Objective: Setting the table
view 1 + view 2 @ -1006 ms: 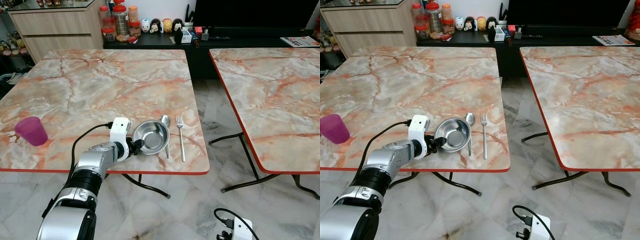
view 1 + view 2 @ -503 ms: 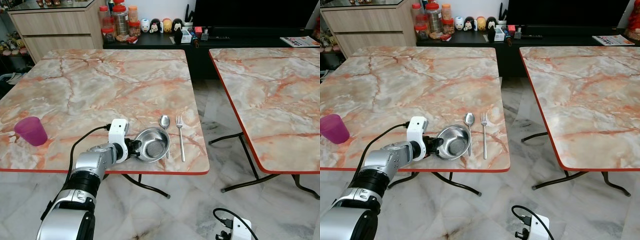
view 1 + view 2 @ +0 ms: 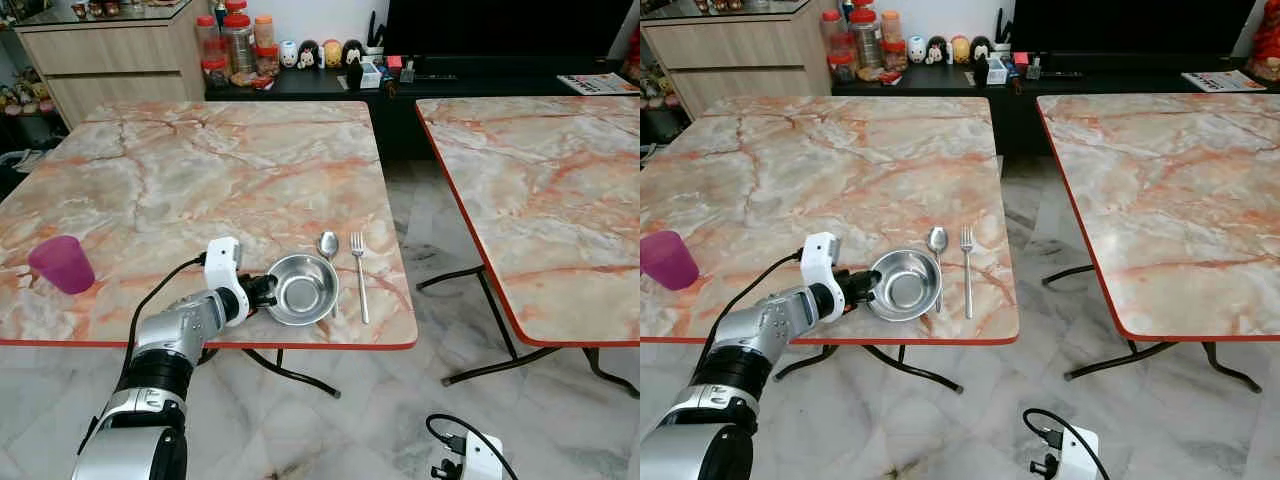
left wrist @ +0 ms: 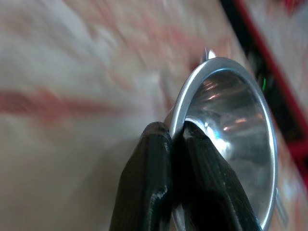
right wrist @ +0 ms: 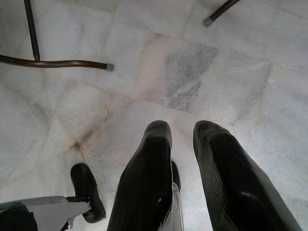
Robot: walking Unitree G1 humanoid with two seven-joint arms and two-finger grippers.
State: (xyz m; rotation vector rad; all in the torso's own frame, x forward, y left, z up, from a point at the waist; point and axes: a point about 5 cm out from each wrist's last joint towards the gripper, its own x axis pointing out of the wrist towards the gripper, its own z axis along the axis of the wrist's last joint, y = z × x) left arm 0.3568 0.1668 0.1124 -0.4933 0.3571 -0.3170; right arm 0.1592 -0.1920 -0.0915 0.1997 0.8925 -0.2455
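The right gripper (image 5: 182,144) hangs idle over the marble floor (image 5: 192,72), its fingers slightly parted with nothing between them. Just above the near table (image 3: 200,170), the steel bowl (image 3: 300,289) is held close to the front edge. Just right of the bowl lie a spoon (image 3: 329,250), then a fork (image 3: 359,275); a pink cup (image 3: 62,263) stands well to its left. The left gripper (image 3: 262,291) is clamped on the bowl's left rim, one finger inside, one outside. The left arm reaches low across the table edge. Behind the bowl, jars (image 3: 235,40) line a dark counter.
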